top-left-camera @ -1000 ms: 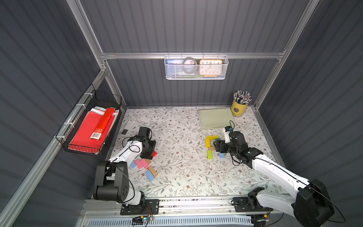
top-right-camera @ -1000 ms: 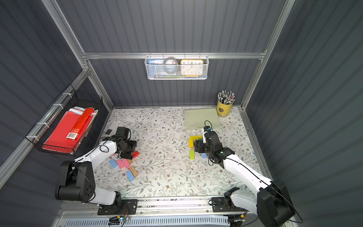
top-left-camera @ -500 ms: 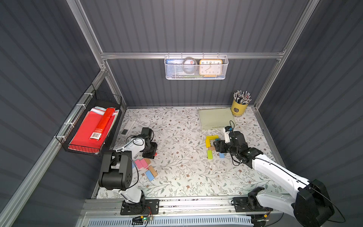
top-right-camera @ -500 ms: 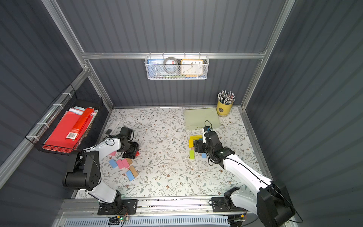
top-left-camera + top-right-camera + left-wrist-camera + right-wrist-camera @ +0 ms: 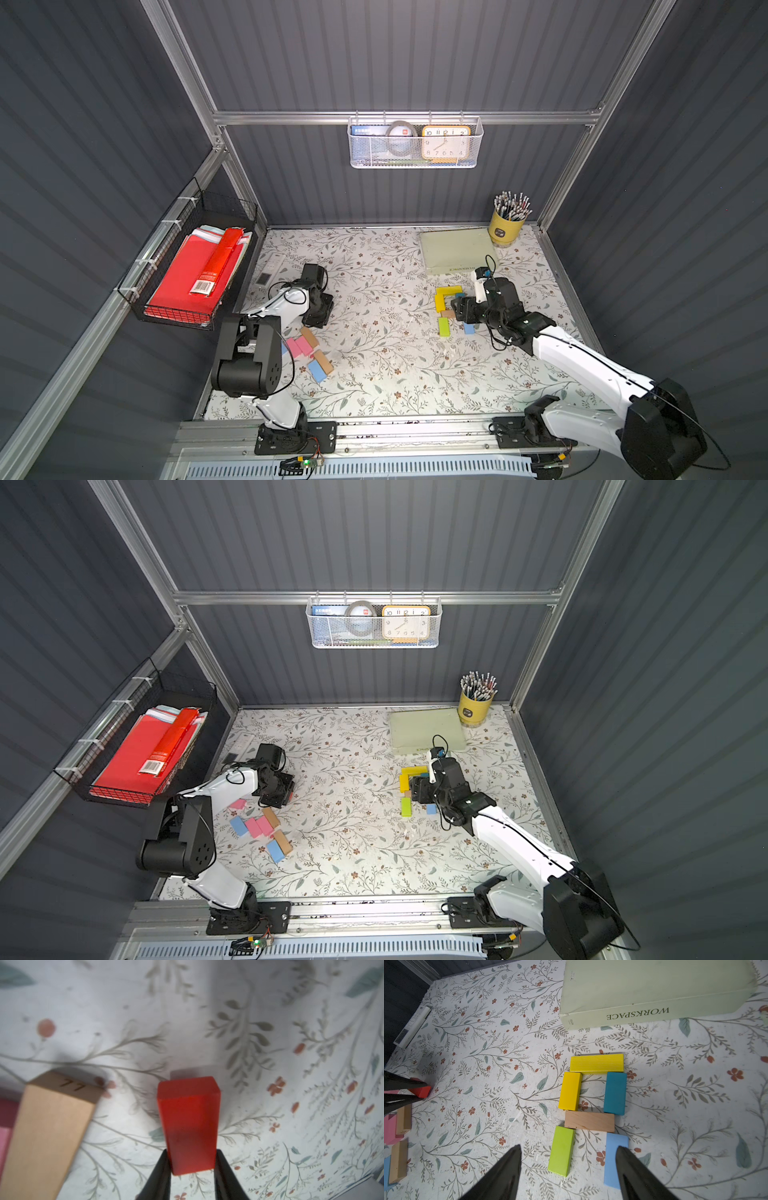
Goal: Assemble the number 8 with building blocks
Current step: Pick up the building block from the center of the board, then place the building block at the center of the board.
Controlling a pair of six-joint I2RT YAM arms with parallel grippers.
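In both top views my left arm [image 5: 286, 300] sits folded low beside its base, forearm angled out over the floral mat [image 5: 374, 374] and wrist pitched down just beyond the loose blocks [image 5: 302, 345] (pink, blue and tan, lying close together). My right arm [image 5: 582, 356] lies stretched long and low across the mat, and the right gripper [image 5: 456, 311] points toward the left arm's side, hovering at the half-built figure [image 5: 404, 781]. From the left wrist, the left gripper [image 5: 191, 1160] is clenched on the near end of the red block [image 5: 188, 1122], one black finger against each long side; a tan block [image 5: 45, 1136] lies just beside it, apart. Whether the red block is clear of the mat I cannot tell. From the right wrist, the right gripper's fingers [image 5: 500, 1174] stand released and spread wide above the figure: a yellow bar [image 5: 597, 1062] farthest out, a yellow block [image 5: 570, 1091] and a teal block [image 5: 615, 1093] as sides, a tan crosspiece [image 5: 589, 1122] across their near ends, then a green block [image 5: 561, 1151] and a light-blue block [image 5: 613, 1155] nearest the fingers. The pale green box [image 5: 654, 991] lies beyond the yellow bar, and the red block shows well apart at the edge.
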